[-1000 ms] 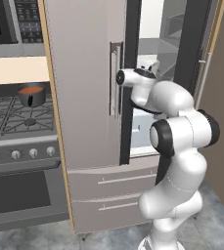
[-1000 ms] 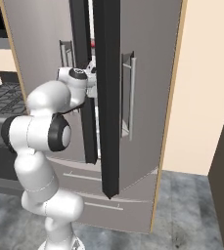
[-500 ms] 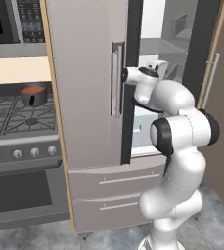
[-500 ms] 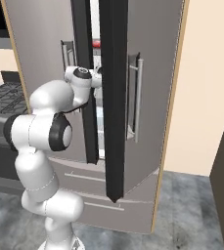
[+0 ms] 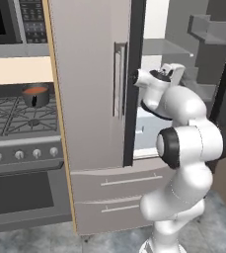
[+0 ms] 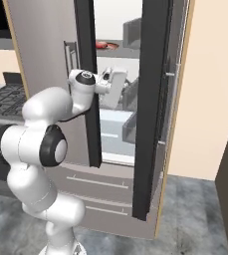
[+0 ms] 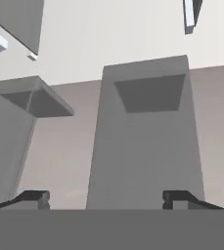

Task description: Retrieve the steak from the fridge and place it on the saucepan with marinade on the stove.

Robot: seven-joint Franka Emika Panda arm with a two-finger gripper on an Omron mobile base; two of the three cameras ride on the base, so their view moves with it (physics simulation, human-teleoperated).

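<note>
No readable writing shows on the fridge [image 5: 90,99] or stove [image 5: 16,123].

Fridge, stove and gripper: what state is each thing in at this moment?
Fridge: right door swung open, left door shut, drawers shut.
Steak: on an upper fridge shelf, not held.
Saucepan: on the stove, red liquid inside.
Oven door: shut.
Gripper: open, empty, inside the fridge.
</note>
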